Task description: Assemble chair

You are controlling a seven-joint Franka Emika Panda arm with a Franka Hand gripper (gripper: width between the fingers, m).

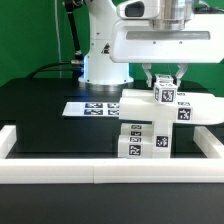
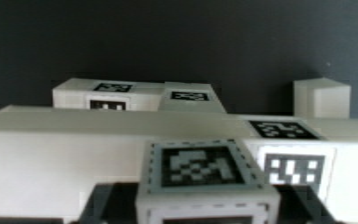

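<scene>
Tool (image 1: 166,79) pinched tight on a tagged post (image 1: 166,96), right of centre in the exterior view, probably to seat it into the seat slab (image 1: 190,109); chair (image 1: 150,125) on the black tabletop (image 1: 40,110), against the border rail (image 1: 60,168)

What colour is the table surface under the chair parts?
Black table; the exterior view shows it best.

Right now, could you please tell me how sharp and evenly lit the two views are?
Exterior view: fairly sharp, evenly lit, the chair bright against the dark table. Wrist view: soft and blurred throughout, the nearest tagged block fuzzy-edged.
</scene>
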